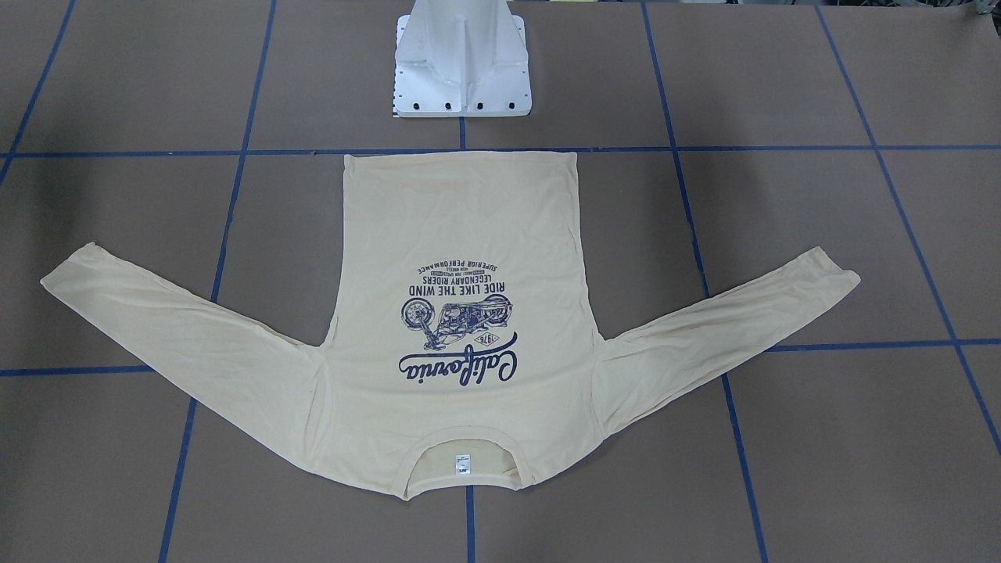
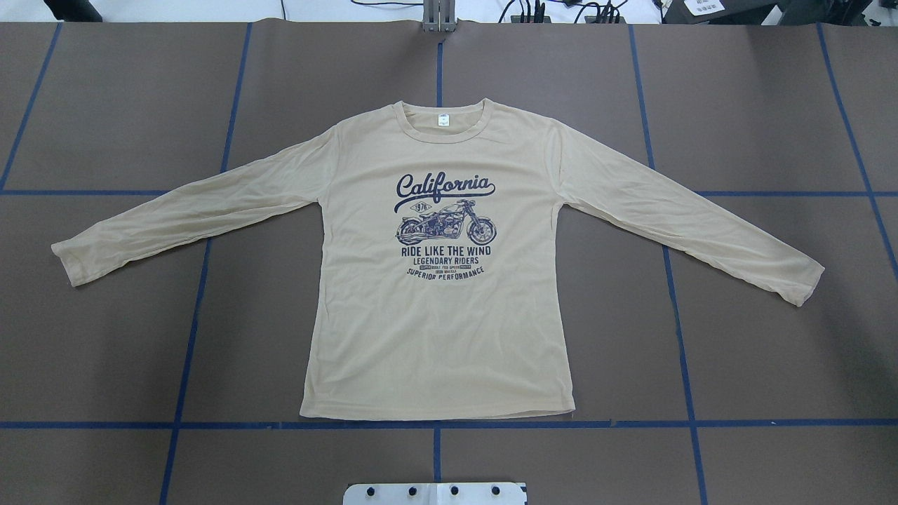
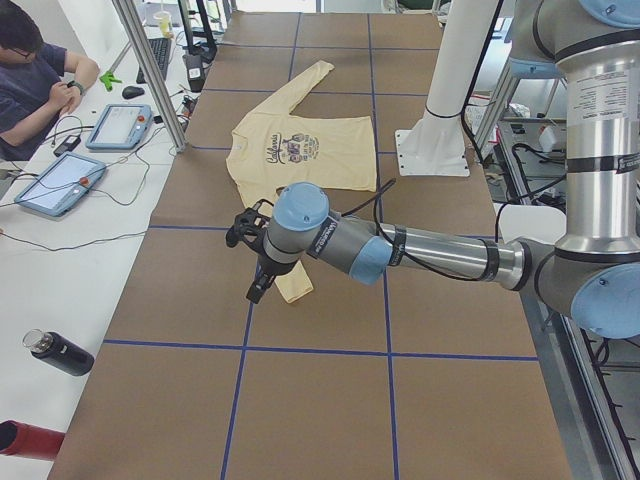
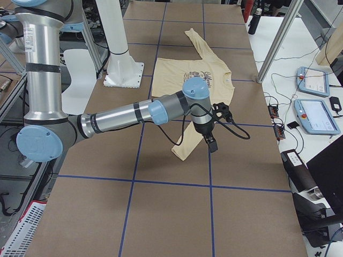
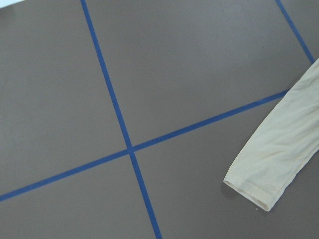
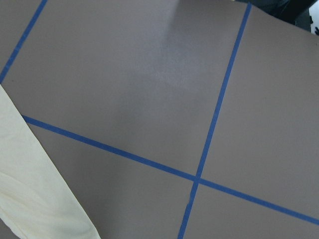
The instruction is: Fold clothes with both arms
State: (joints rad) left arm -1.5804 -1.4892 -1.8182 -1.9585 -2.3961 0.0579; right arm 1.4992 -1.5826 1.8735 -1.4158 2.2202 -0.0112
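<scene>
The pale cream-yellow long-sleeved shirt [image 2: 435, 315] lies flat on the table, print side up, sleeves spread out to both sides. Its neckline points away from the robot's base [image 1: 461, 234]. My left gripper [image 3: 254, 285] shows only in the exterior left view, hovering over the left sleeve's cuff [image 3: 295, 287]; I cannot tell if it is open or shut. My right gripper [image 4: 210, 143] shows only in the exterior right view, above the right sleeve's end [image 4: 185, 151]; I cannot tell its state. The left wrist view shows one cuff [image 5: 271, 169]; the right wrist view shows a sleeve edge [image 6: 30, 189].
The white pedestal base [image 1: 461, 70] stands behind the shirt's hem. Blue tape lines [image 2: 435, 424] cross the brown table. On a side table by the far edge are tablets [image 3: 60, 185], a dark bottle [image 3: 60, 352], an aluminium post [image 3: 150, 75] and a seated operator [image 3: 30, 80].
</scene>
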